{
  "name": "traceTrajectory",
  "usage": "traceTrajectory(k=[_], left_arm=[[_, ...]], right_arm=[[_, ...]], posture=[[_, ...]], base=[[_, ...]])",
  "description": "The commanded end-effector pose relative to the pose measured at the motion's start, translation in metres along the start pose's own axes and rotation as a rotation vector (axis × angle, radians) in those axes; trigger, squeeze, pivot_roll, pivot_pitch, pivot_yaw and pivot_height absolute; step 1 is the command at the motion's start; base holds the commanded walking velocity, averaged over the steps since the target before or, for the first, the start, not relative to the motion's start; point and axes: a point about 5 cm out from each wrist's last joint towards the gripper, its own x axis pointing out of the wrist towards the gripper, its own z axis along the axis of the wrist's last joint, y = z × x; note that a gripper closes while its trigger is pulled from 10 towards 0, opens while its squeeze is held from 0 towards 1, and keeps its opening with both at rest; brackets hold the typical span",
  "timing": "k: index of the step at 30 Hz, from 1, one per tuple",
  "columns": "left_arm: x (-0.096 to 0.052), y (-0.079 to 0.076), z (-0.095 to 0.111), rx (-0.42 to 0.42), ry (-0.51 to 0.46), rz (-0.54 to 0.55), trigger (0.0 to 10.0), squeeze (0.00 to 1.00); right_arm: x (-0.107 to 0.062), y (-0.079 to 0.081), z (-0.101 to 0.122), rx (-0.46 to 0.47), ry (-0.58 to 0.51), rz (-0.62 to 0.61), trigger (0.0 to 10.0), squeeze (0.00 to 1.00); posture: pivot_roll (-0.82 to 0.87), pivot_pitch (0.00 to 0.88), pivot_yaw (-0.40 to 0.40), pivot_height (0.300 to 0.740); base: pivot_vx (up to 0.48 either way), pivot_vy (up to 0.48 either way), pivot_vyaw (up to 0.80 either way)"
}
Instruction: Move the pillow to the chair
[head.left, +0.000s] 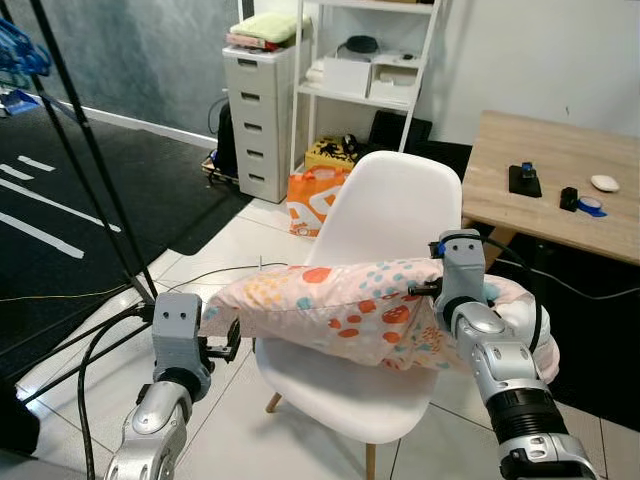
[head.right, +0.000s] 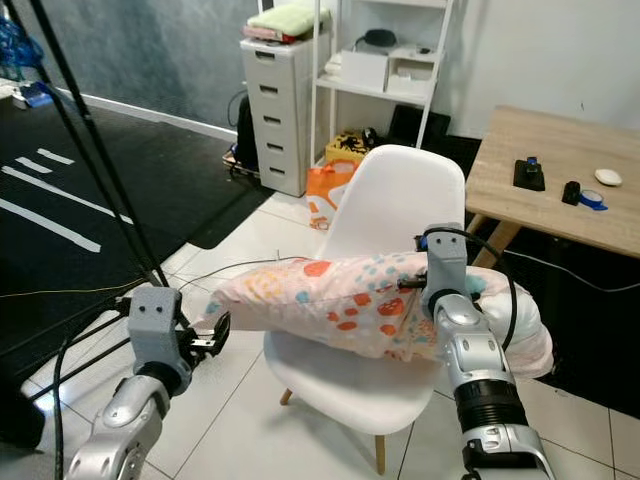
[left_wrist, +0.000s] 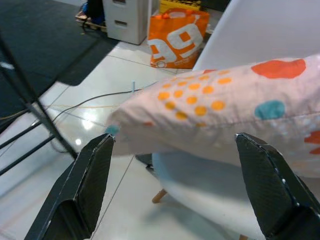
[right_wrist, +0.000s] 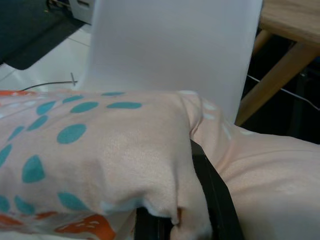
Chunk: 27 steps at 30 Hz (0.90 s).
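Left claw (head.left: 222, 340): nearest the camera, low at the robot's left; its two black fingers (left_wrist: 82, 192) stand wide apart with nothing between them, just off the pillow's left end and not touching it.
Right claw (right_wrist: 187, 210): closed on a bunched fold of the pillow's fabric near its right end, the cloth draped over the fingers.
Pillow (head.left: 340, 305): long, pale pink with orange and teal dots; it lies crosswise above the chair's seat in front of the backrest, its left end past the seat's left edge and its right end bulging past the right edge. Whether its underside rests on the seat or hangs just above it cannot be told.
Chair (head.left: 395, 215): white shell seat on wooden legs, standing on the tiled floor (head.left: 225, 255) directly before the robot.
Progress: the carry looks nearly done, as the pillow is already over the chair; judged left are settling it on the seat, more centred so neither end overhangs, and letting go with the right claw.
Risk: with one end freed and both ends overhanging, the pillow could tip or slide off an edge once released.
Surroundings: a wooden surface (head.left: 545, 175) to the right, an orange bag (head.left: 312, 198), a drawer unit (head.left: 258, 110) and shelves behind.
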Motion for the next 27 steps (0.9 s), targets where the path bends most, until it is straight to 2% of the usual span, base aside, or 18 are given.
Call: traceTrajectory(k=[1, 14, 19, 22, 27], left_arm=[[-0.001, 0.001, 0.003, 0.013, -0.017, -0.004, 10.0, 0.0], [-0.001, -0.001, 0.003, 0.012, -0.018, -0.012, 10.0, 0.0], [-0.002, -0.002, 0.003, 0.009, -0.02, -0.016, 10.0, 0.0], [-0.002, -0.002, 0.003, 0.007, -0.019, -0.019, 10.0, 0.0], [-0.003, -0.002, 0.002, 0.005, -0.019, -0.018, 10.0, 0.0]], right_arm=[[0.001, 0.003, 0.014, -0.016, -0.054, 0.019, 10.0, 0.0], [0.001, 0.006, 0.012, -0.047, -0.039, 0.039, 10.0, 0.0], [0.001, 0.006, 0.007, -0.092, -0.012, 0.046, 10.0, 0.0], [0.0, 0.01, -0.008, -0.176, 0.074, 0.09, 10.0, 0.0], [-0.001, 0.011, -0.017, -0.208, 0.128, 0.119, 10.0, 0.0]], posture=[[-0.19, 0.025, -0.028, 0.74], [-0.19, 0.022, -0.032, 0.74], [-0.2, 0.026, -0.03, 0.74], [-0.19, 0.031, -0.031, 0.74], [-0.19, 0.033, -0.032, 0.74]], base=[[0.304, 0.0, 0.0], [0.312, 0.0, 0.0], [0.312, 0.0, 0.0], [0.306, 0.0, 0.0], [0.284, 0.0, 0.0]])
